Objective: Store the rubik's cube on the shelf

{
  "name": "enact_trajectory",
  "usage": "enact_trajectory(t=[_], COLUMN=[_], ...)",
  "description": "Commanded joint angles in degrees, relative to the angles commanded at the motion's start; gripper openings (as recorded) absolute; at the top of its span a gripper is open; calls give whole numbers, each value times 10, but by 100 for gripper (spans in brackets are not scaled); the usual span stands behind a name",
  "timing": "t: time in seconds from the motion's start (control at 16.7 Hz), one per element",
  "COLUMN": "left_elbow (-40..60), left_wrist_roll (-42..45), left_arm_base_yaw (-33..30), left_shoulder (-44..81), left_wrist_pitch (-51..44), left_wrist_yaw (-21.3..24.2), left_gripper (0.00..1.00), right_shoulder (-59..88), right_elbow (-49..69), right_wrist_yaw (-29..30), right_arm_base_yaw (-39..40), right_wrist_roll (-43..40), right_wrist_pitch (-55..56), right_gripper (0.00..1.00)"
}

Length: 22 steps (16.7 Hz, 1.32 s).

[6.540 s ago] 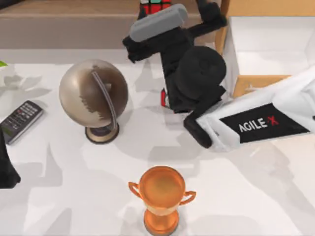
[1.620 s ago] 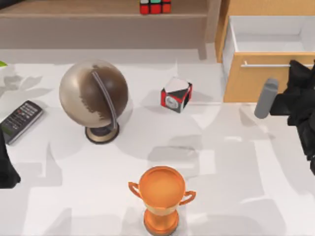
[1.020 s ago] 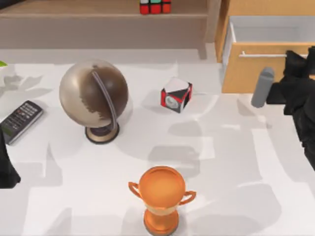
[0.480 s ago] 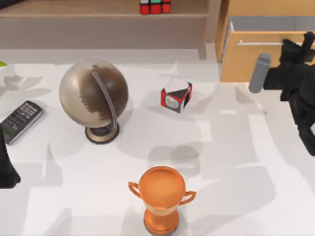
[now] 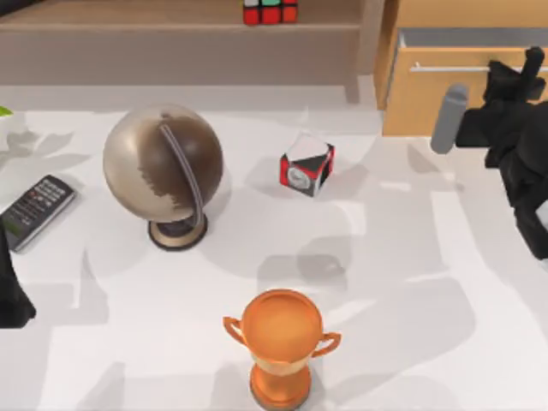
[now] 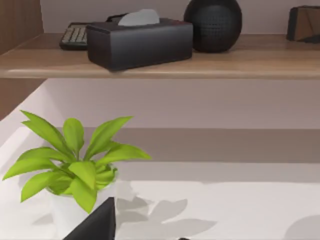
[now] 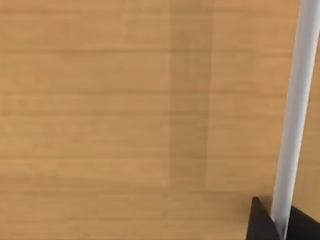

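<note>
**A:** From above, where's the cube (image 5: 270, 11)?

**B:** On the shelf (image 5: 128, 15) at the back, near the front edge. I'd say that part is done. The right gripper (image 5: 516, 68) is at the handle (image 5: 445, 68) of the cabinet (image 5: 428, 107), whose drawer is open only a sliver. I can't tell whether the claw is wide or closed.

**A:** So what could go wrong?

**B:** A hard shove on the drawer. The cabinet stands just beside the shelf's side panel, so a jolt might carry across and nudge the cube off the edge. The arm's swing back is another risk, because the dial cube (image 5: 306, 167) and the trophy (image 5: 280, 342) stand on the open table and a low sweep would knock them.

**A:** And the left arm (image 5: 10, 295)?

**B:** Parked at the left edge, near the remote (image 5: 36, 210). Its wrist view shows a plant (image 6: 75, 165) close by and a tissue box (image 6: 140, 42) on a board above. One dark tip of the claw shows there, not enough to judge its state. If that arm moved, the plant would be hit first.

**A:** And the right wrist?

**B:** Wood drawer front, very close, with the handle (image 7: 292, 115) running past a dark tip. The danger there is the claw slipping along the bar or scraping the wood.
</note>
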Motion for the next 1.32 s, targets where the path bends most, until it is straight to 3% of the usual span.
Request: enact_trajectory(t=[1.08, 1.32], left_elbow=[0, 0], left_wrist_roll=[0, 0], left_arm_base_yaw=[0, 0], left_shoulder=[0, 0], left_wrist_pitch=[0, 0], left_wrist_yaw=[0, 0], left_gripper=[100, 100], right_shoulder=[58, 58], right_elbow=[132, 132], right_wrist_yaw=[-16, -16], right_arm_base_yaw=[-16, -16], right_wrist_roll=[0, 0], right_wrist_pitch=[-76, -76], right_gripper=[0, 30])
